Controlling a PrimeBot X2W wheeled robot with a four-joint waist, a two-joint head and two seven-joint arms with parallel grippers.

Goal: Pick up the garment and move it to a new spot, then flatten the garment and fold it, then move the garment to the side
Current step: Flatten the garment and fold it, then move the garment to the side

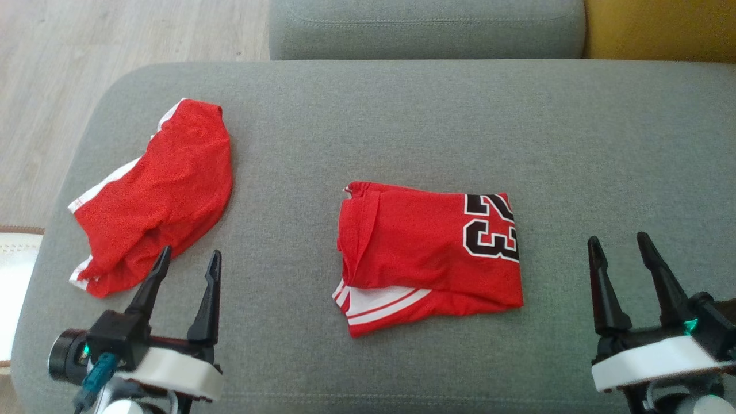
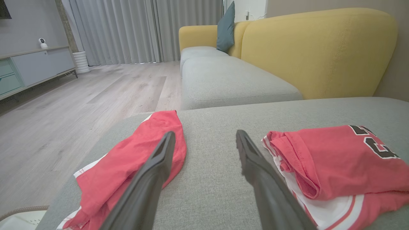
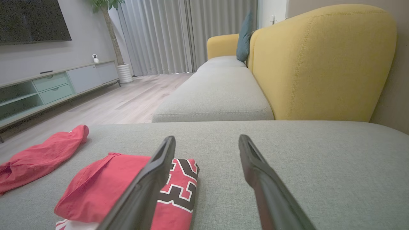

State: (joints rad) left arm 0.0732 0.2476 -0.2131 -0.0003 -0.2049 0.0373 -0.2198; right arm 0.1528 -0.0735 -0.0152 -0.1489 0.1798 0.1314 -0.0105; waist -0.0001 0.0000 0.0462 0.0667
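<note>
A red jersey (image 1: 428,256) with black number 23 and white stripes lies folded in a rectangle at the middle of the grey sofa cushion (image 1: 402,126); it shows too in the left wrist view (image 2: 335,163) and right wrist view (image 3: 127,188). A second red garment with white trim (image 1: 155,192) lies loosely folded at the cushion's left (image 2: 127,169) (image 3: 38,156). My left gripper (image 1: 187,259) hovers open at the lower left, fingertips near that garment's near edge. At the lower right, well right of the jersey, my right gripper (image 1: 618,241) is open and holds nothing.
Beyond the cushion is another grey seat (image 1: 425,26) and a yellow sofa back (image 3: 322,60). Wood floor (image 1: 63,75) lies left of the cushion's rounded edge. A TV cabinet (image 3: 54,86) stands far across the room. Bare cushion spreads right of the jersey.
</note>
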